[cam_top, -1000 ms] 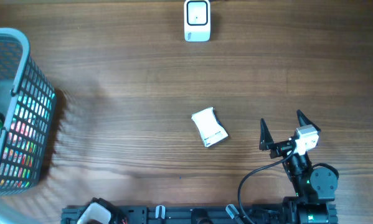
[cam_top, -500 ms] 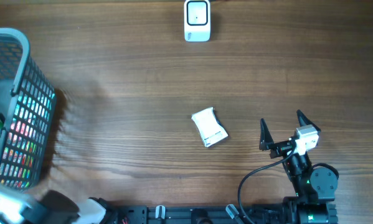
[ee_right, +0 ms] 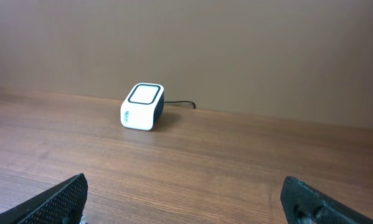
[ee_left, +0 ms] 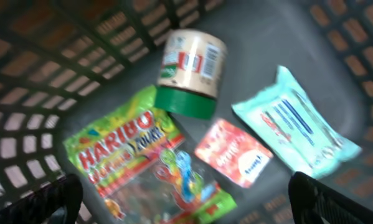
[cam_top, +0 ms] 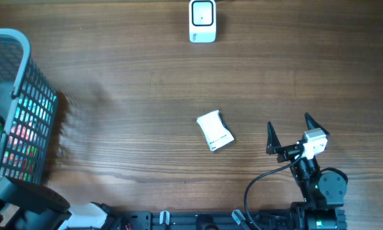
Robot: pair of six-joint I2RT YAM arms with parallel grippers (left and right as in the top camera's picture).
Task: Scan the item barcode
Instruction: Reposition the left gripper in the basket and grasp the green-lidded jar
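A white barcode scanner point(cam_top: 202, 21) stands at the table's far edge; it also shows in the right wrist view as the scanner point(ee_right: 142, 107). A small white box point(cam_top: 215, 131) lies flat mid-table. My left gripper point(ee_left: 195, 202) hangs open over the inside of the grey basket point(cam_top: 25, 48), with nothing between its fingers. Below it lie a jar with a green lid point(ee_left: 192, 68), a Haribo bag point(ee_left: 130, 149), a red packet point(ee_left: 233, 152) and a teal pack point(ee_left: 298, 124). My right gripper point(cam_top: 289, 124) stands open and empty, right of the white box.
The basket's mesh walls point(ee_left: 61, 74) lie below the left gripper. The left arm point(cam_top: 25, 199) shows at the bottom left corner of the overhead view. A black cable point(cam_top: 258, 185) loops beside the right arm's base.
The left arm has swung in over the basket's near end from the bottom left. The view into the basket is blurred by motion. The right arm and the white box have not moved.
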